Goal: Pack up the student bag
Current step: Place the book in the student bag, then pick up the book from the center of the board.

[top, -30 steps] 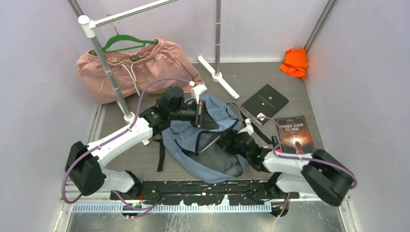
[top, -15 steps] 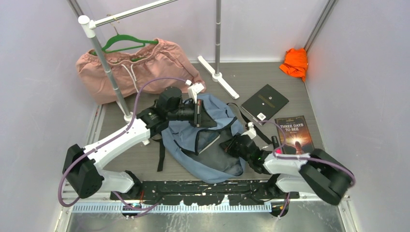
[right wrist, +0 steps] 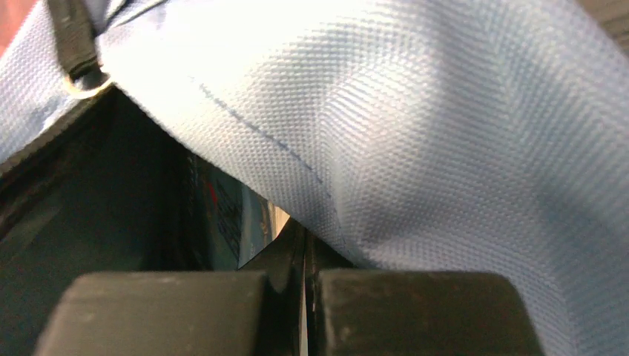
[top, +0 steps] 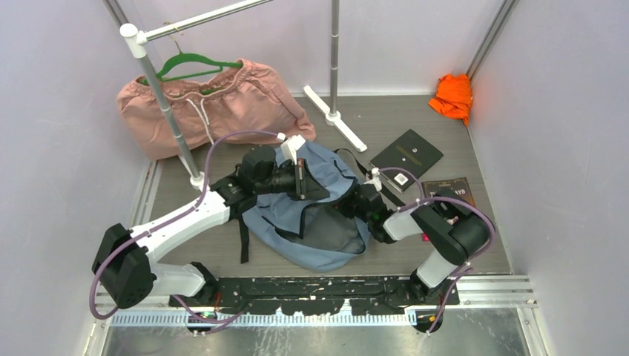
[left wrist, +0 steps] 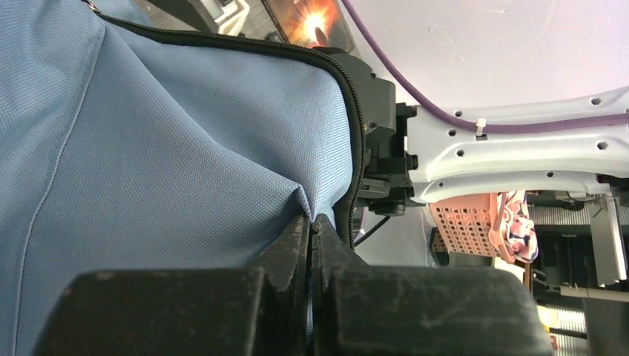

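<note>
I see a grey table (top: 386, 122) with walls on three sides. The blue student bag (top: 311, 252) lies in the middle, close to my side. At the back left, a pink garment (top: 245, 100) hangs on a green hanger. A small orange cloth (top: 452, 95) is in the far right corner. A black book (top: 406, 154) lies flat to the right of the bag. Nearer to me is a second book (top: 443, 184), mostly hidden. The white foot (top: 335, 119) of a rack rests at the back.

L hand (left wrist: 311, 222) & R hand (right wrist: 304, 231) both clamped tight, arms stretched fwd, converging.
</note>
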